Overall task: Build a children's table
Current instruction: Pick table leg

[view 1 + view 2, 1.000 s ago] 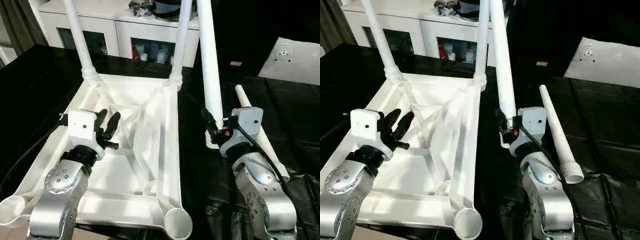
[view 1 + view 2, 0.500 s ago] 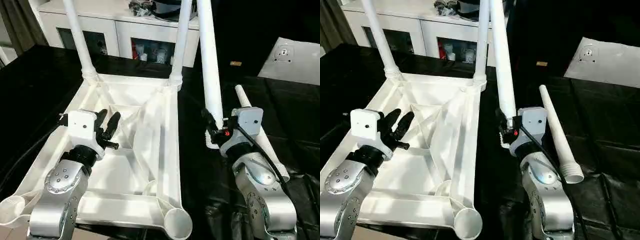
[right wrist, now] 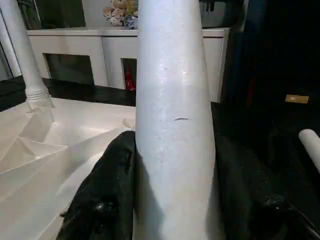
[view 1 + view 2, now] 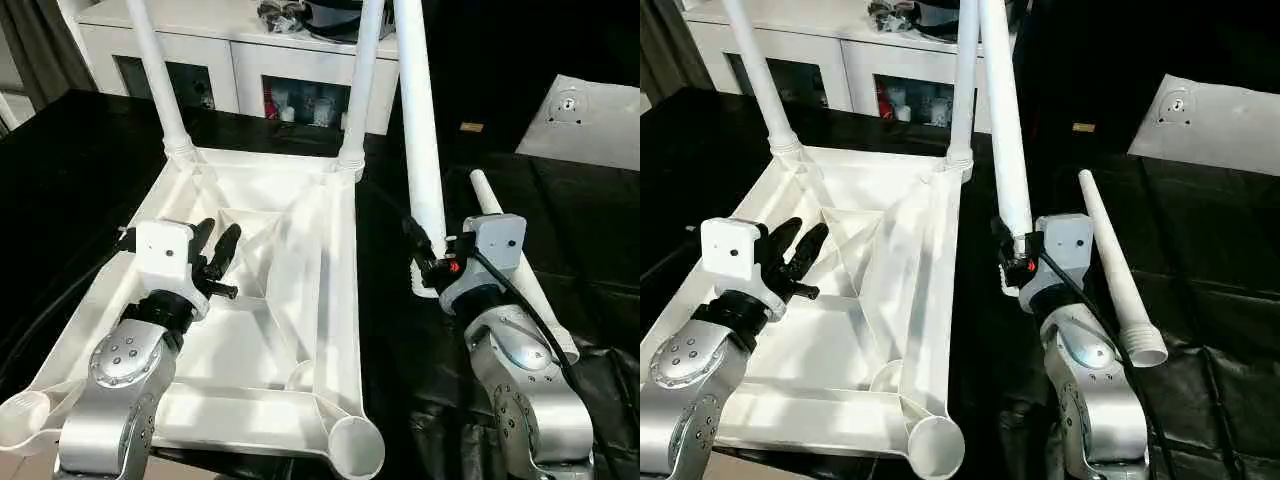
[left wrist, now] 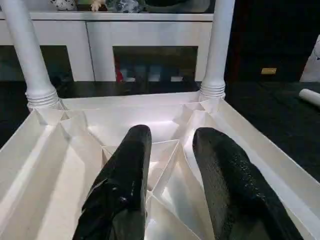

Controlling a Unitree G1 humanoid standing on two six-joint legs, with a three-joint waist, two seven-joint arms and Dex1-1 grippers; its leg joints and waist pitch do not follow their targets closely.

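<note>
1. Children's table top lies upside down on the black surface, two legs already socketed at its far corners
2. I have the right end effector clamped on the third leg; the left end effector hovers parted and empty above the ribs
3. Next I must seat that leg in a near corner socket; the fourth leg waits beside my right arm
4. I can read no writing

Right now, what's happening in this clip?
A humanoid robot is building a white children's table. The table top lies upside down on the black surface, with two legs already standing in its far corner sockets. The right gripper holds a third leg upright beside the top, not yet in a socket. The fourth leg lies loose to the right. The left gripper hovers open over the ribbed underside, holding nothing.
</note>
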